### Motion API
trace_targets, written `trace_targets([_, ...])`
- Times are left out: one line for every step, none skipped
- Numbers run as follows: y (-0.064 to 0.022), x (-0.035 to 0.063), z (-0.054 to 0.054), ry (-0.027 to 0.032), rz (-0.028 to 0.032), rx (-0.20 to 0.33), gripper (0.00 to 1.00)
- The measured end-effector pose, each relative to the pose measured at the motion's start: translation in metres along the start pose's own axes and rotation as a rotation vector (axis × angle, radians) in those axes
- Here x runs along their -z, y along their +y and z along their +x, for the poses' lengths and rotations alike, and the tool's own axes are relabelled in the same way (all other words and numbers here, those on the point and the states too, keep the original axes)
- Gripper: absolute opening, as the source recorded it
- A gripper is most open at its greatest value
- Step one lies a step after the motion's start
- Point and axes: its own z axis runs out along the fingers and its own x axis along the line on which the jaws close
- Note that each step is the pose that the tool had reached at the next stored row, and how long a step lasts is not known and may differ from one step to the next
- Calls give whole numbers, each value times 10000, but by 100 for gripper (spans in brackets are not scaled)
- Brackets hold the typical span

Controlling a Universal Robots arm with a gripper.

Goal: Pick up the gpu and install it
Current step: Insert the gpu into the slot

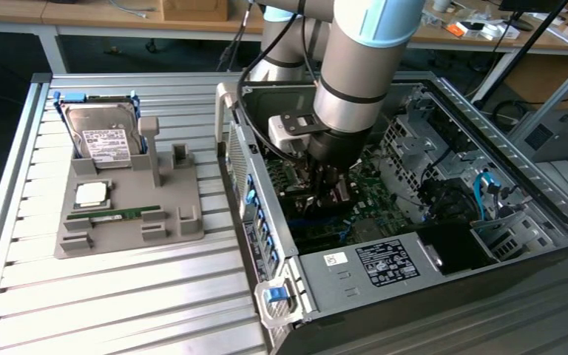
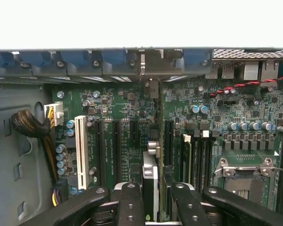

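The fingers [image 2: 153, 202] were clamped on the gpu [image 2: 151, 160], edge-on above the motherboard [image 2: 122, 101]; seating well probably needed it square over its slot.

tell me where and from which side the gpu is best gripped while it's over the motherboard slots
Grip the gpu on its upper long edge, pinching across its two flat faces and coming straight down from above the motherboard. It stands thin on edge, its lower edge facing the slots and its bracket at the case's rear wall, so probably only the top is free. The end effector holds it that way.
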Motion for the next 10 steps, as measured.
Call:
trace_targets([0,0,0,3,0,-46,27])
trace_targets([0,0,0,4,-1,-56,27])
trace_targets([0,-1,0,9,0,-66,27])
trace_targets([0,-2,0,15,1,-79,27])
trace_targets([0,-3,0,35,1,-99,27])
trace_targets([1,-4,0,67,1,-115,27])
trace_targets([1,-3,0,77,0,-115,27])
trace_targets([1,-3,0,78,0,-116,27])
trace_targets([1,-2,-1,80,-1,-117,27])
trace_targets([1,-2,-4,80,0,-117,27])
